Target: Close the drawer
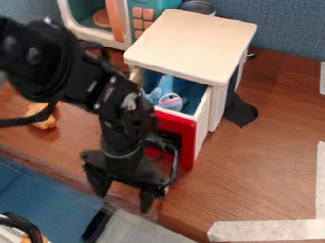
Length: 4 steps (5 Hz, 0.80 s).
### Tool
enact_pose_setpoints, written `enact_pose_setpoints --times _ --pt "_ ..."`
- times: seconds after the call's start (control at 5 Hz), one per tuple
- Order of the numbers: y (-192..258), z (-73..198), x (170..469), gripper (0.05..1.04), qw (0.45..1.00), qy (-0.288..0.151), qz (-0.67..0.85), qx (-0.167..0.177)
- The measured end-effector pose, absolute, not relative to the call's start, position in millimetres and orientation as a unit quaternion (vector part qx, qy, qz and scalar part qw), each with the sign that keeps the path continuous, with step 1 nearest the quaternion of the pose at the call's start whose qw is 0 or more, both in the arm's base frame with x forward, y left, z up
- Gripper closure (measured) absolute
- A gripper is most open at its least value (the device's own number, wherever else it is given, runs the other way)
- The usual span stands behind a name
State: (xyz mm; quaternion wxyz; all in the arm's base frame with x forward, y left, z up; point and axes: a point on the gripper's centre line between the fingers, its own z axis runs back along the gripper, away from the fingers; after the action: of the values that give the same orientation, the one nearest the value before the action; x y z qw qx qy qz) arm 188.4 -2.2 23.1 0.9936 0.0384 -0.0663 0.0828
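A: Jaws?
B: Black two-finger gripper point(124, 195) points down, fingers spread apart.
A: Drawer?
B: Red-fronted, white-sided drawer point(185, 124) is out, just beyond the jaws, up-right in view. Blue toy point(166, 91) inside.
A: Around it?
B: Cream-topped box cabinet point(194, 42) farther beyond the jaws. White-and-teal toy microwave point(137, 23) past that. Pale tape strip point(266, 230) right of the jaws in view.

Toy microwave point(131, 19), pale tape point(263, 231)
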Motion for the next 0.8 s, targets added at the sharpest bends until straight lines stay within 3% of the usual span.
enact_pose_setpoints --times 0.8 --pt "7.9 18.4 214.1 0.084 0.991 -0.065 0.111 0.041"
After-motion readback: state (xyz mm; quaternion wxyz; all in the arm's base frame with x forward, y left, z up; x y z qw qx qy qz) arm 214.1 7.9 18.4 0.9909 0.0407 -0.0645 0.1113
